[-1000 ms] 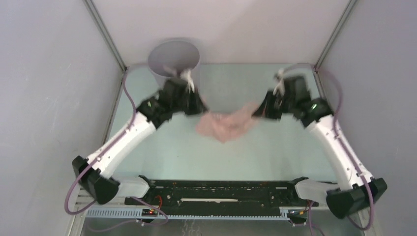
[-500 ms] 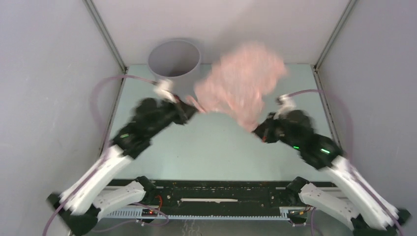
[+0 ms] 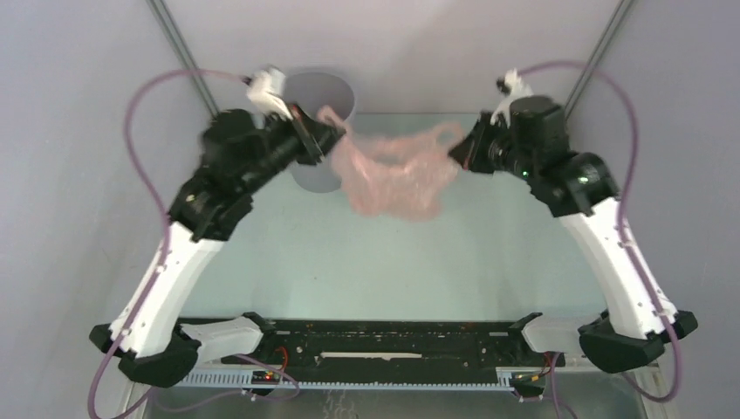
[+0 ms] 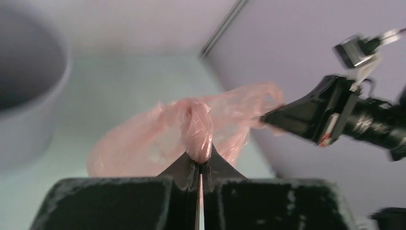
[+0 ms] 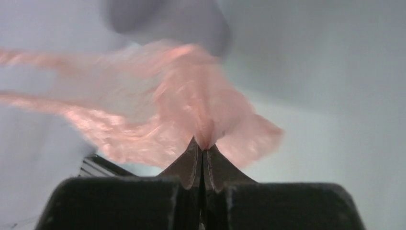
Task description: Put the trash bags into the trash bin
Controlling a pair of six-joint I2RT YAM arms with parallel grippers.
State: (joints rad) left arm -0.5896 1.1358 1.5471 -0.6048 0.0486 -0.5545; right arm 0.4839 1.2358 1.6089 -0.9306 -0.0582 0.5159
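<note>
The pale-pink trash bag (image 3: 393, 170) hangs in the air, stretched between both grippers just right of the grey trash bin (image 3: 325, 96) at the back left. My left gripper (image 3: 327, 131) is shut on the bag's left edge, beside the bin's rim. My right gripper (image 3: 458, 150) is shut on its right edge. In the left wrist view the bag (image 4: 191, 127) bunches at my shut left gripper (image 4: 199, 162), the bin (image 4: 26, 91) on the left. In the right wrist view the bag (image 5: 158, 115) bunches at my shut right gripper (image 5: 204, 147); the bin (image 5: 191, 24) is a blur behind it.
Grey enclosure walls stand close on the left, right and back, with metal corner posts (image 3: 179, 48). Purple cables loop above both wrists (image 3: 148, 96). The pale green table (image 3: 375, 262) lies below the bag. A black rail with the arm bases (image 3: 384, 345) runs along the near edge.
Both arms have swung up and back toward the rear wall, drawing the bag out wide. The bag, billowed high half a second ago, now hangs lower between them, its left edge by the bin.
</note>
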